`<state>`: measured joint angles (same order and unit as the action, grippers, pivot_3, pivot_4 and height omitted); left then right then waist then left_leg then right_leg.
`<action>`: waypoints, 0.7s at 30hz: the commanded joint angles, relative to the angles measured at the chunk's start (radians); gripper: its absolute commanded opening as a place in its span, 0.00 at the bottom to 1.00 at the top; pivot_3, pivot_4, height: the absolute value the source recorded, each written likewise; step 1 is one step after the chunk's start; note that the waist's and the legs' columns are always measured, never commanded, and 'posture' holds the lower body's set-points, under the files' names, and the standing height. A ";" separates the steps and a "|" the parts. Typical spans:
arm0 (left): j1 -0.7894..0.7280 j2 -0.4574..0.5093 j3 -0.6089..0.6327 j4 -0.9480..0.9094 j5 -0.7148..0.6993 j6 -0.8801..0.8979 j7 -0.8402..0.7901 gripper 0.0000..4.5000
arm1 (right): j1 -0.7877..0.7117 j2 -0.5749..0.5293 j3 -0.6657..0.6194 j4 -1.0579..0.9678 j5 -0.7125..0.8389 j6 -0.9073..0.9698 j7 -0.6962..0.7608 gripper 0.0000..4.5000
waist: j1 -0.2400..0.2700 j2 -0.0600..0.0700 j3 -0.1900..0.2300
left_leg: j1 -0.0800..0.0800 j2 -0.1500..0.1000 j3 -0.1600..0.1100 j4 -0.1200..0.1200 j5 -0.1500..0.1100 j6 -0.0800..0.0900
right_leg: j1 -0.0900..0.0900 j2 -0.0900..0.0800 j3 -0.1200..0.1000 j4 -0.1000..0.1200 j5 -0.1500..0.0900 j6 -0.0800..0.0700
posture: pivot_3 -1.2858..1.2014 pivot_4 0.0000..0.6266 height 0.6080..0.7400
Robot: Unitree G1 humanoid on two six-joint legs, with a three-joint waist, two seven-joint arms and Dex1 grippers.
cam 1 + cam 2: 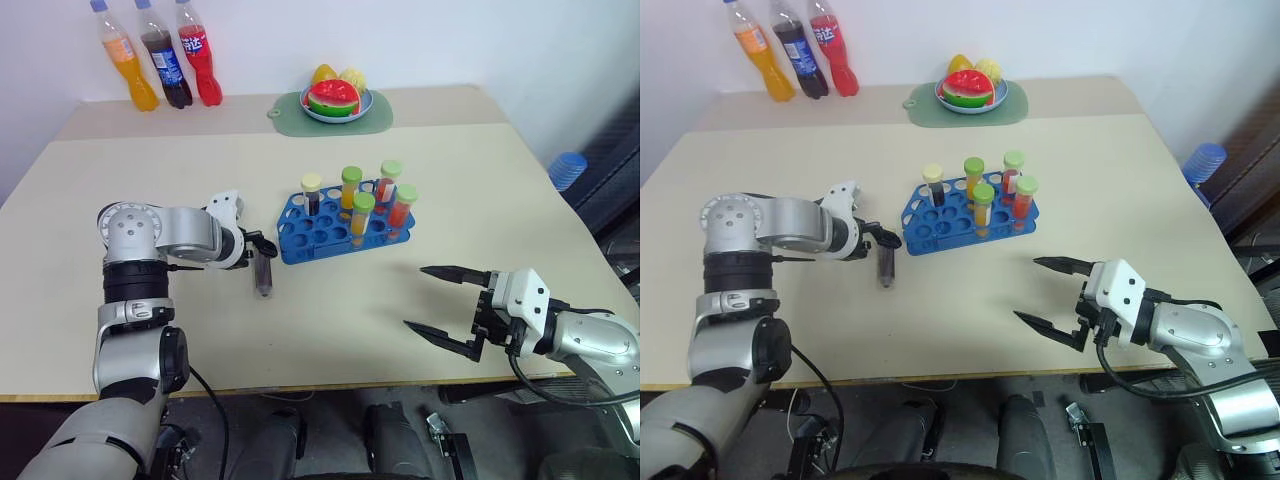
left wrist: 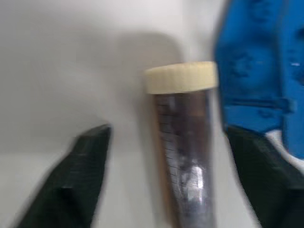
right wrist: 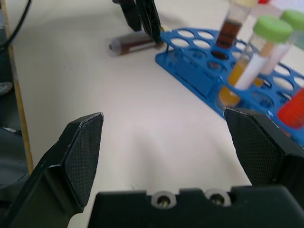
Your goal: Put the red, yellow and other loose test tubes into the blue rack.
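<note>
A loose test tube (image 1: 264, 275) with dark brown liquid and a cream cap (image 2: 181, 77) lies flat on the table, just left of the blue rack (image 1: 300, 238). My left gripper (image 1: 261, 249) points down over its capped end. Its fingers (image 2: 80, 175) are open and straddle the tube (image 2: 185, 156), with a gap showing on each side. Several capped tubes with red, orange and dark liquid stand upright in the rack's holes. My right gripper (image 1: 445, 305) hovers open and empty over the table, in front of and to the right of the rack (image 3: 199, 61).
Three soda bottles (image 1: 160, 60) stand at the back left. A fruit plate (image 1: 336, 100) sits on a green mat at the back centre. A blue object (image 1: 568, 170) lies beyond the table's right edge. The table's front edge (image 1: 330, 385) runs close under both arms.
</note>
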<state>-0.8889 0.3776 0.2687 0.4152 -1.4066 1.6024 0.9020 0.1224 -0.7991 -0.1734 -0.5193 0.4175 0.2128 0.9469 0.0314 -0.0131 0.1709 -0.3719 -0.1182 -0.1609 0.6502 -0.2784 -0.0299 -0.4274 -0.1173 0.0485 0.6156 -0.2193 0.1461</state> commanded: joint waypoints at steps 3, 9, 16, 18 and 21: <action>0.013 -0.016 -0.023 0.041 0.013 0.012 0.033 0.18 | -0.002 -0.007 -0.022 -0.048 0.013 0.005 -0.006 1.00 | 0.008 -0.001 0.000 | 0.000 0.000 0.001 0.000 0.000 0.000 | 0.000 0.000 0.000 0.000 0.000 0.000 | 0.52 0.24 1.00; 0.114 0.067 0.017 -0.188 -0.109 0.012 -0.098 0.17 | -0.024 0.009 0.002 -0.023 -0.002 0.005 -0.022 1.00 | -0.004 -0.001 -0.001 | 0.000 0.000 0.002 0.000 0.000 0.000 | -0.001 0.000 0.001 0.001 0.000 0.000 | 0.52 0.24 1.00; 0.257 0.310 0.069 -0.566 -0.073 -0.099 -0.888 0.17 | -0.052 0.070 0.036 0.000 -0.017 0.002 -0.083 1.00 | -0.019 -0.003 0.001 | -0.002 0.001 0.004 -0.001 0.000 -0.001 | -0.005 0.001 0.002 0.002 0.000 -0.001 | 0.52 0.24 1.00; 0.262 0.335 0.029 -0.605 0.035 -0.225 -1.062 0.17 | -0.052 0.091 0.045 0.002 -0.027 -0.002 -0.104 1.00 | -0.013 -0.001 0.000 | -0.002 0.001 0.004 -0.001 0.000 -0.001 | -0.003 0.001 0.001 0.001 0.000 -0.001 | 0.52 0.24 1.00; 0.331 0.330 -0.145 -0.710 0.435 -0.726 -1.357 0.17 | -0.044 0.118 0.047 0.004 -0.048 -0.010 -0.139 1.00 | -0.002 0.000 -0.001 | 0.000 0.000 0.007 -0.001 0.000 0.001 | 0.000 -0.001 0.001 -0.002 0.000 -0.001 | 0.52 0.24 1.00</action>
<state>-0.5849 0.7316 0.1960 -0.2463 -1.1598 1.1340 -0.3062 0.0779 -0.6908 -0.1190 -0.5023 0.3755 0.2196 0.8288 0.0291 -0.0133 0.1701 -0.3719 -0.1177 -0.1511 0.6489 -0.2790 -0.0288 -0.4270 -0.1185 0.0498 0.6130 -0.2194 0.1451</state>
